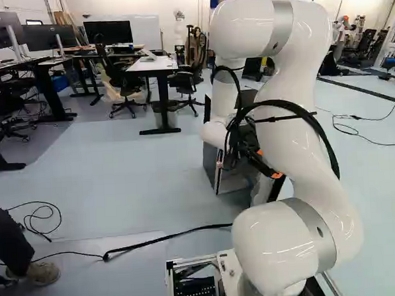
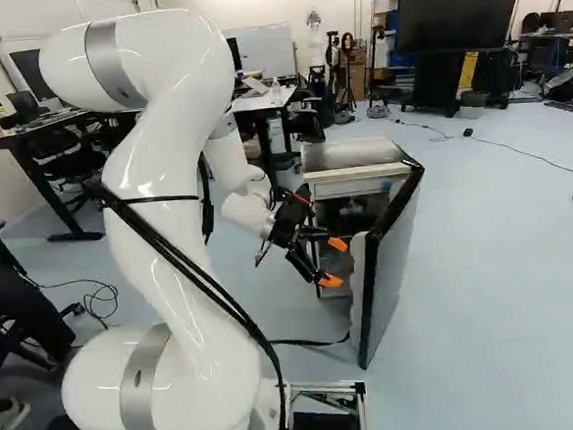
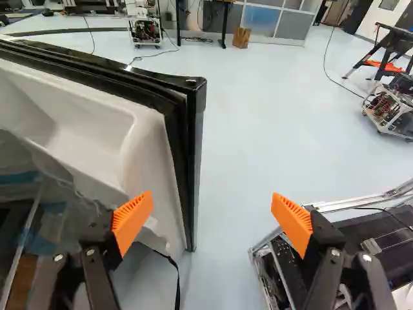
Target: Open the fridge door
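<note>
The small fridge (image 2: 350, 185) has its door (image 2: 391, 267) standing wide open towards the base, the inside showing. My gripper (image 2: 335, 262) is left of the door, on its inner side, in the right base view. In the wrist view the gripper (image 3: 211, 216) is open, nothing held. One orange fingertip overlaps the white inner lining (image 3: 84, 119); the other shows against floor and a metal frame. The door's black edge (image 3: 192, 148) lies ahead, in line with the gap between the fingers; contact cannot be told. In the left base view my arm hides much of the fridge (image 1: 235, 176).
A metal-framed base (image 3: 335, 258) is beside the gripper, away from the door. A black cable (image 1: 169, 237) crosses the floor ahead of the base. A white desk (image 1: 152, 65) and chairs stand beyond the fridge. At the left of the left base view is a person's leg (image 1: 10, 244).
</note>
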